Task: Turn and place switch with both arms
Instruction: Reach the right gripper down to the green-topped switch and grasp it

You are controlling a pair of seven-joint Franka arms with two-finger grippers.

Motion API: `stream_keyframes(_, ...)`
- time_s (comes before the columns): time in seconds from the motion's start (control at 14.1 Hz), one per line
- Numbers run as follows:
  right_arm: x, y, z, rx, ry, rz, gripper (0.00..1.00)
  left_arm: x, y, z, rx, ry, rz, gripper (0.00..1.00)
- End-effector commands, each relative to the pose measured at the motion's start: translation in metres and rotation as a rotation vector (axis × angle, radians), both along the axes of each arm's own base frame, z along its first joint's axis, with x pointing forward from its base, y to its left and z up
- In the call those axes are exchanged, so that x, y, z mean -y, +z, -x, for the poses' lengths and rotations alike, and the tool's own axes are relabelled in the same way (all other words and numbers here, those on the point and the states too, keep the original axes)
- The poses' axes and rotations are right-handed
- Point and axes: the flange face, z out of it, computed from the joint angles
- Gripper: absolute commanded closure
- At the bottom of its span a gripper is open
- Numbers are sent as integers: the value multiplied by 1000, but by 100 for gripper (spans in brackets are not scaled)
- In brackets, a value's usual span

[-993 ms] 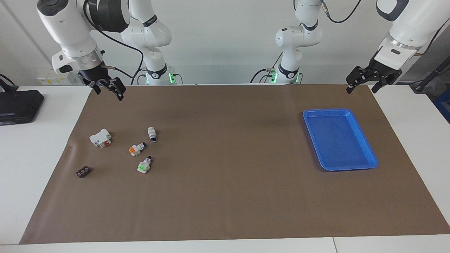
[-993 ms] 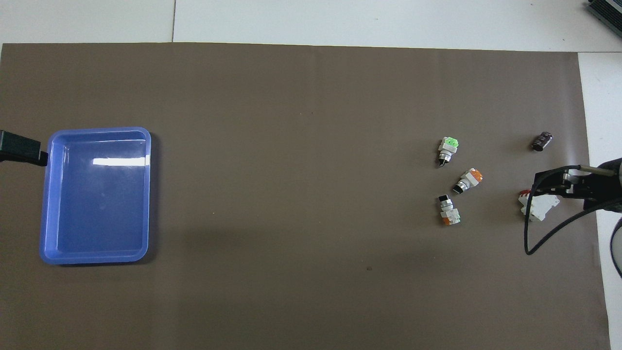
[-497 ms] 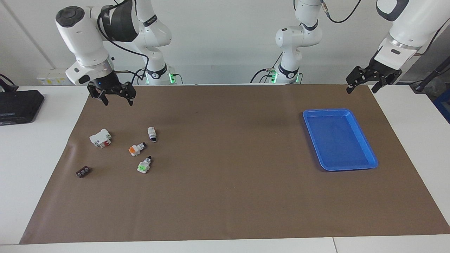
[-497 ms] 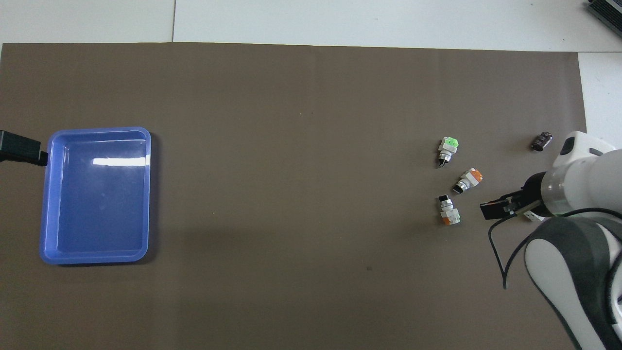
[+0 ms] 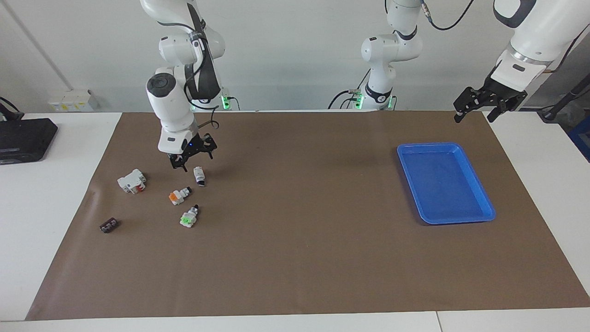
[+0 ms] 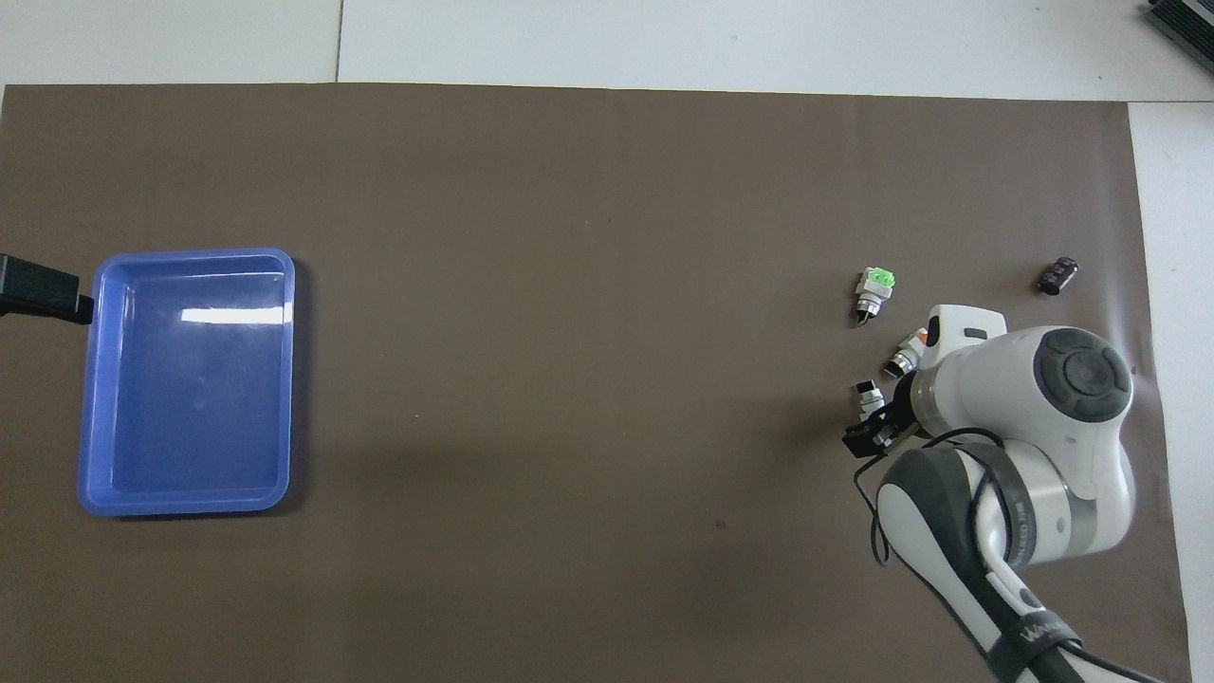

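Right claw [image 5: 191,160] released, empty, low over the switches at the right arm's end of the tabletop [image 5: 295,258]. Green-marked switch [image 5: 188,216] lying flat, farthest from the robots of the three, untouched. Left claw [image 5: 488,104] released too, waiting above the mat's corner near the blue tray [image 5: 461,220].
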Motion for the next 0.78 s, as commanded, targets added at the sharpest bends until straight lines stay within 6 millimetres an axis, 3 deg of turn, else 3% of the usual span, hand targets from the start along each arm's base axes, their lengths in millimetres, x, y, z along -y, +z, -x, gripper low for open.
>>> stream_keyframes(0.0,22,-12,14,11,35,-19,1,-3,1,7,10,12,-15,0)
stream_keyframes(0.21,19,-30,24,34,-28,-16,1,-3,1,7,10,12,-15,0)
stream_keyframes(0.57,17,-40,27,31,-81,-12,9,-3,2,7,12,12,-15,0)
stream_keyframes(0.71,6,-43,29,49,-74,-15,10,-3,1,7,10,12,-15,0)
